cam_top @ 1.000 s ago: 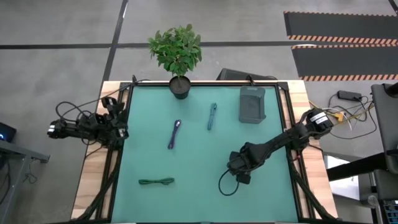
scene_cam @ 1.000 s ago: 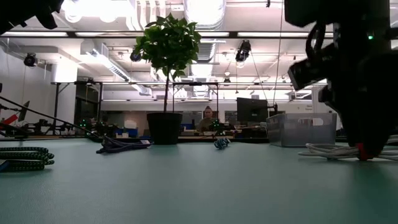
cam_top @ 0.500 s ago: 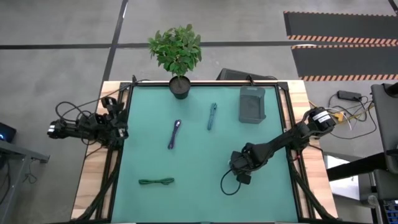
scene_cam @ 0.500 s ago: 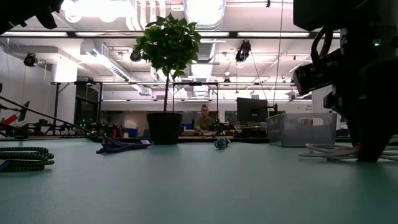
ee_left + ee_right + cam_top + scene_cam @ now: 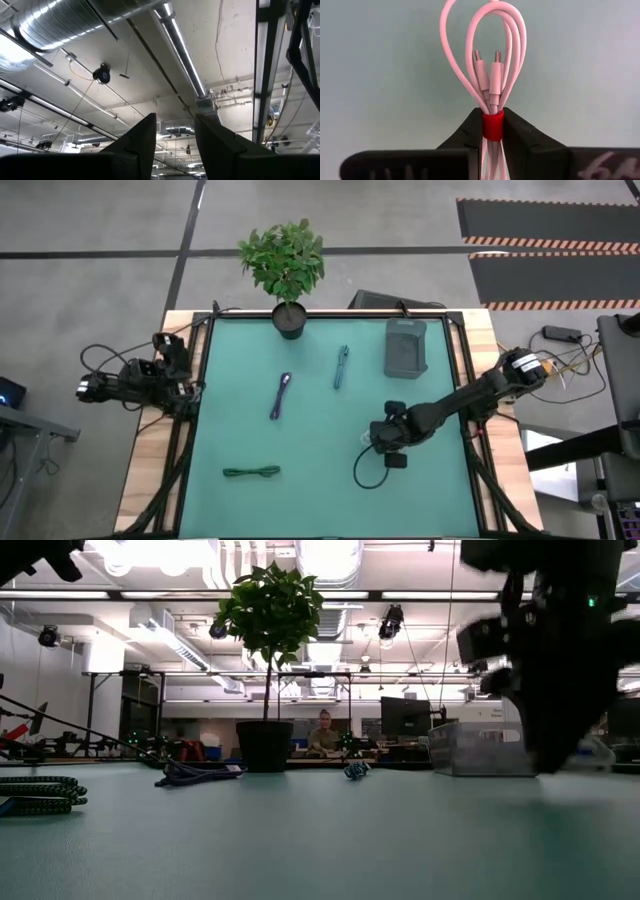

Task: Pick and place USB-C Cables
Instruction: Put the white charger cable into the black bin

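Pinching the white cable bundle [image 5: 490, 90] at its red tie [image 5: 493, 126], the right gripper [image 5: 491, 131] holds it over the green table [image 5: 310, 440] near its right side, a light, limp coil best gripped at that band.

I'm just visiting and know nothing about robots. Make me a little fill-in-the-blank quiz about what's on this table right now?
1. The right gripper is shut on the ____ cable bundle, pinching it at its red tie.
2. The potted plant stands at the table's far edge, and the cable lying nearest to it is the ____ one.
3. The green cable lies flat on the mat, and ____ gripper is touching it.
4. The left gripper waits off the table's ____ edge.

Missing words: white; purple; neither; left
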You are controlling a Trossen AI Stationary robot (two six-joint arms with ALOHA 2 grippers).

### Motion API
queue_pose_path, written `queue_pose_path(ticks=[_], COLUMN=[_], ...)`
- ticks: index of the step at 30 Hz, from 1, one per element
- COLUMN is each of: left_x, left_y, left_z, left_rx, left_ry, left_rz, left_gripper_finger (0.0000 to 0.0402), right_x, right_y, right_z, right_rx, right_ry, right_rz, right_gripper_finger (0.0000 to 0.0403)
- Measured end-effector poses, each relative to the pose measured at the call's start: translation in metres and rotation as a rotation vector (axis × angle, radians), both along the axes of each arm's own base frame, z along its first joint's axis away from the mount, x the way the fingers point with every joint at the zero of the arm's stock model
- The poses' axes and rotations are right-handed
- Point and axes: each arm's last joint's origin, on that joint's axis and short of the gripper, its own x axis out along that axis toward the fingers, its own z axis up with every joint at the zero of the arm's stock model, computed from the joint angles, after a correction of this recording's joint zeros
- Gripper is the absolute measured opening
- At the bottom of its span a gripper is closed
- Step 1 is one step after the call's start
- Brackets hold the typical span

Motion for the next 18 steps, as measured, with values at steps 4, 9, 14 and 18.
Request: queue_pose_path(ticks=[4, 9, 14, 18], left_x=[0.000, 0.000, 0.000, 0.000], left_y=[0.000, 0.000, 0.000, 0.000], left_z=[0.000, 0.000, -0.001, -0.001], left_rx=[0.000, 0.000, -0.001, -0.001], left_ry=[0.000, 0.001, 0.001, 0.001], left_rz=[0.000, -0.001, -0.003, -0.002], left_gripper_finger=[0.0118, 0.0118, 0.0118, 0.0118], right_x=[0.002, 0.004, 0.008, 0.015], right_y=[-0.002, -0.005, -0.010, -0.020], right_z=[0.012, 0.024, 0.040, 0.060], right_rx=[-0.039, -0.002, 0.008, 0.034], right_ry=[-0.104, -0.193, -0.271, -0.249], right_rz=[-0.014, -0.133, -0.316, -0.514], right_gripper_finger=[0.0035, 0.0034, 0.0044, 0.0046])
